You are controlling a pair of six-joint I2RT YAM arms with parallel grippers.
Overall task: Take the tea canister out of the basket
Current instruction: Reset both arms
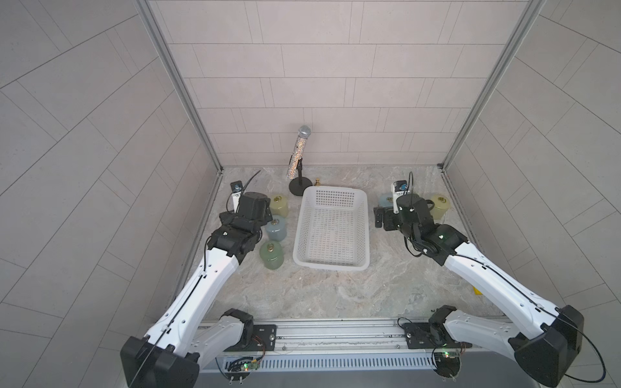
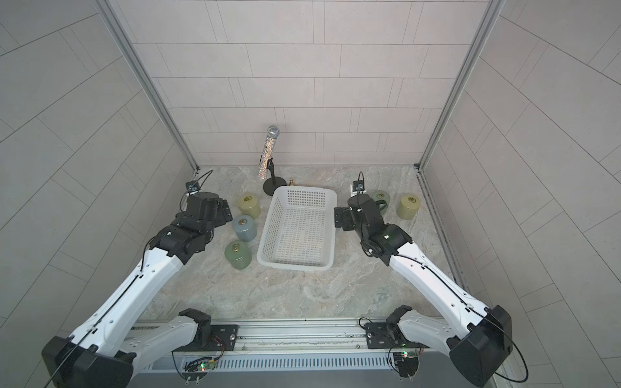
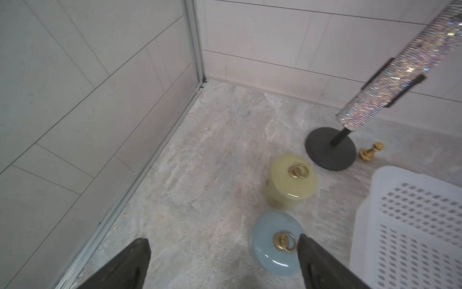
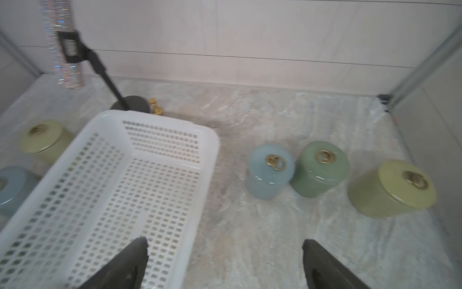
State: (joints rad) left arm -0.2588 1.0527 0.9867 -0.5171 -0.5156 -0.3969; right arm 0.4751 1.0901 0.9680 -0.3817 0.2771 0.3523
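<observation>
Six tea canisters point(image 1: 276, 228) stand upright on the table point(image 1: 336, 295), outside the basket point(image 1: 331, 267): three to its left, three to its right; left fingers point(image 3: 125, 265) spread near a blue canister point(image 3: 272, 245); right fingers point(image 4: 125, 265) spread at the basket's right rim, holding nothing.

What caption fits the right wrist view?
Empty basket, open right gripper, and a blue canister, green canister, yellow canister outside.

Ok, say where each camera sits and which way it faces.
Top views: overhead at the front, looking down and back at the white perforated plastic basket; left arm and right arm show.
Left wrist: on its arm, facing the back-left corner; open left gripper shows.
Right wrist: on its arm, facing the back wall; open right gripper shows.
Shared: both wrist views see the basket.
</observation>
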